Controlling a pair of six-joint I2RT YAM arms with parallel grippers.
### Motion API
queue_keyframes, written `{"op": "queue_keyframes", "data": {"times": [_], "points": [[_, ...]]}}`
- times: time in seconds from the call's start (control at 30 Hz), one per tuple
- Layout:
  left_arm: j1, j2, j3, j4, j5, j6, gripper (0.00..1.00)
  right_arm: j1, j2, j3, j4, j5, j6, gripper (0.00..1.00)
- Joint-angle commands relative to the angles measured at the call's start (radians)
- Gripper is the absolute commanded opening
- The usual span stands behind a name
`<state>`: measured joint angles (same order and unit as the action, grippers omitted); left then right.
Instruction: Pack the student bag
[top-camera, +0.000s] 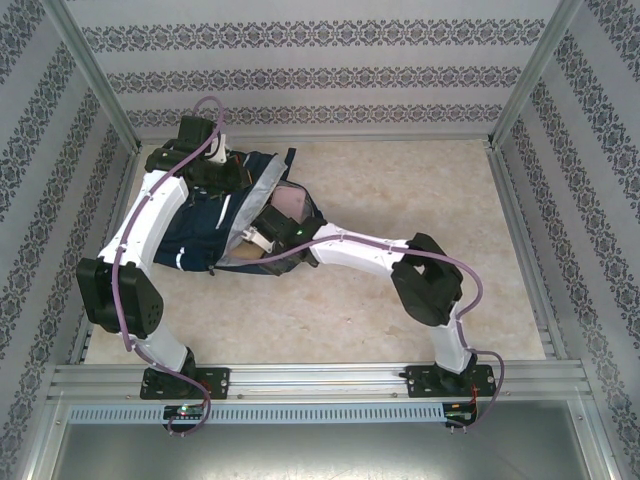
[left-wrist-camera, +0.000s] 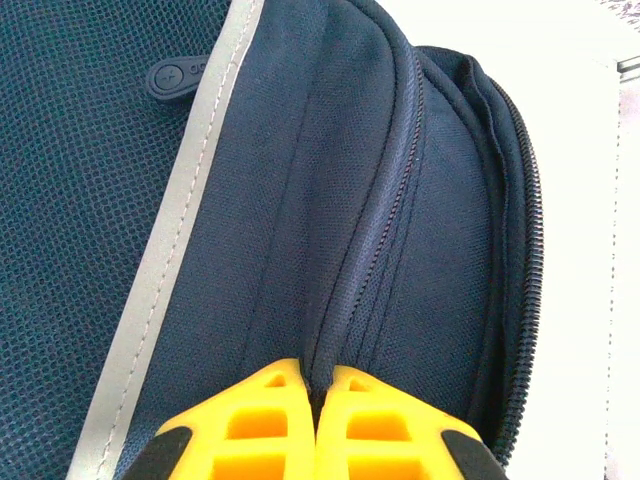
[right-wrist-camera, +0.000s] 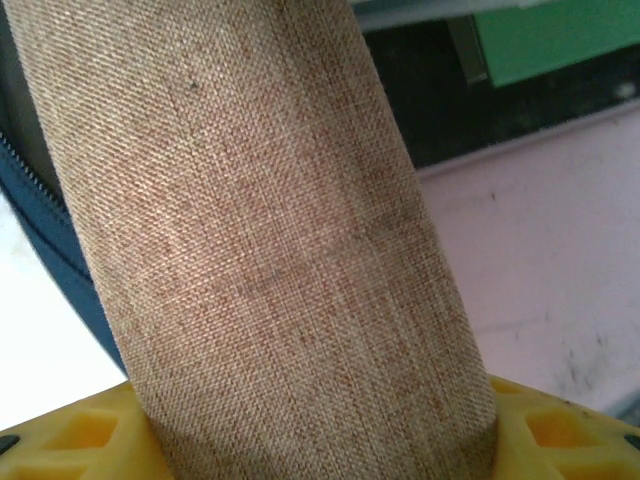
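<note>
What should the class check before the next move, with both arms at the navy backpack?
1. Left jaws shut on the student bag fabric, at its zipper: ok.
2. Bag mouth open in the top view: ok.
3. Right jaws gripping the tan woven-fabric item: ok.
4. Item fully inside the bag: not yet.
5. Space left beside the pink object: cannot tell.
</note>
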<state>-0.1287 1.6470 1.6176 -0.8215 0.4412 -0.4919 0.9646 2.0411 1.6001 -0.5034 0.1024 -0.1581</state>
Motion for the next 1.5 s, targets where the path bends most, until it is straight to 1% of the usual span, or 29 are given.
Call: {"op": "queue_keyframes", "data": {"times": [0.0, 0.2, 0.27, 0.33, 0.37, 0.43, 0.5, 0.63, 0.77, 0.83, 0.93, 1.0, 1.07, 1.17, 1.33, 1.47], "points": [[-0.009, -0.062, 0.001, 0.039, 0.072, -0.045, 0.0, 0.012, 0.058, 0.083, 0.008, -0.028, -0.014, 0.48], [-0.018, -0.067, -0.01, 0.044, 0.073, -0.053, 0.0, 0.013, 0.148, 0.196, -0.006, -0.034, -0.028, 0.51], [-0.021, -0.069, -0.013, 0.044, 0.073, -0.054, 0.0, 0.013, 0.168, 0.217, -0.01, -0.025, -0.024, 0.61], [-0.022, -0.069, -0.014, 0.043, 0.067, -0.053, 0.0, 0.01, 0.166, 0.219, -0.011, -0.017, -0.01, 0.63], [-0.022, -0.07, -0.013, 0.042, 0.063, -0.051, 0.0, 0.008, 0.155, 0.208, -0.009, -0.018, -0.003, 0.65], [-0.022, -0.071, -0.013, 0.038, 0.057, -0.047, 0.0, 0.006, 0.121, 0.17, 0.007, -0.014, 0.006, 0.72], [-0.022, -0.069, -0.012, 0.035, 0.048, -0.042, 0.0, 0.005, 0.081, 0.127, 0.02, -0.008, 0.012, 0.73], [-0.021, -0.064, -0.015, 0.035, 0.043, -0.036, 0.0, 0.002, -0.011, 0.024, 0.036, -0.014, 0.049, 0.82], [-0.021, -0.053, -0.016, 0.038, 0.042, -0.037, 0.0, -0.006, -0.096, -0.061, 0.06, -0.037, 0.104, 0.83], [-0.022, -0.052, -0.017, 0.041, 0.042, -0.04, 0.0, -0.011, -0.126, -0.088, 0.064, -0.048, 0.133, 0.83], [-0.022, -0.05, -0.02, 0.046, 0.043, -0.044, 0.0, -0.02, -0.172, -0.135, 0.087, -0.066, 0.187, 0.77], [-0.022, -0.051, -0.026, 0.053, 0.044, -0.053, 0.0, -0.031, -0.191, -0.164, 0.101, -0.072, 0.231, 0.68], [-0.022, -0.054, -0.03, 0.06, 0.048, -0.059, 0.0, -0.048, -0.199, -0.196, 0.117, -0.085, 0.286, 0.56], [-0.022, -0.054, -0.033, 0.064, 0.048, -0.063, 0.0, -0.061, -0.186, -0.219, 0.138, -0.133, 0.33, 0.49], [-0.023, -0.053, -0.034, 0.065, 0.052, -0.068, 0.0, -0.046, -0.147, -0.193, 0.172, -0.179, 0.363, 0.48], [-0.026, -0.059, -0.038, 0.064, 0.053, -0.07, 0.0, -0.032, -0.061, -0.114, 0.153, -0.195, 0.36, 0.47]]}}
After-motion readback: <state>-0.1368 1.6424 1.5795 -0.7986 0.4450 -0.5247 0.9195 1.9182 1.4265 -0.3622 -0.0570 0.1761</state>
